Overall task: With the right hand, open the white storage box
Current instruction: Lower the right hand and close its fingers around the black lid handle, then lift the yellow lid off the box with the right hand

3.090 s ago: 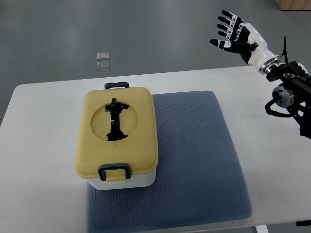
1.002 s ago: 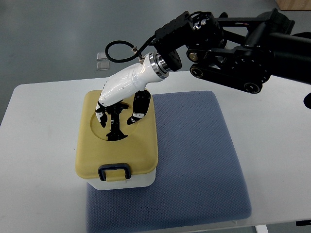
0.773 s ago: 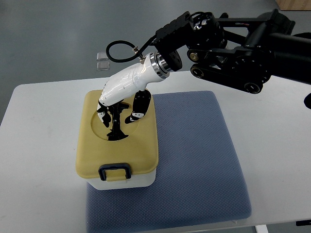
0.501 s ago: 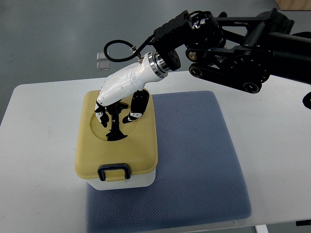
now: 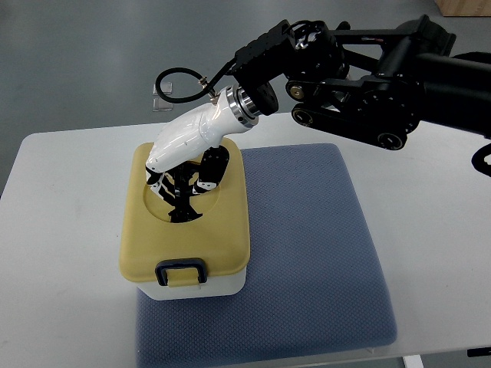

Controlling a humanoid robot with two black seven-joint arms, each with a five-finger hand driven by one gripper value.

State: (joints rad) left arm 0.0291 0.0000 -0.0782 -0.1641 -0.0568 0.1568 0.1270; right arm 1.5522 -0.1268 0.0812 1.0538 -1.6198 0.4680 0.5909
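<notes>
Top view: right hand (image 5: 182,165) reaches in from the right, fingers curled around the black handle (image 5: 182,201) in the recess of the yellow lid (image 5: 184,245). White storage box (image 5: 201,286) sits on the blue mat's (image 5: 307,253) left part, lid on, on the white table (image 5: 69,253).

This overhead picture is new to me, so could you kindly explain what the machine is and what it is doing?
The one camera looks steeply down from the robot's own side. The black jointed arm entering from the right ends in a white right hand with fingers. It reaches down onto a box, white below with a yellow lid, and its fingers curl around the black handle in the lid's round hollow. The box sits on a blue mat on a white table. A dark latch shows at the near edge. The lid looks shut. No left arm is visible.
</notes>
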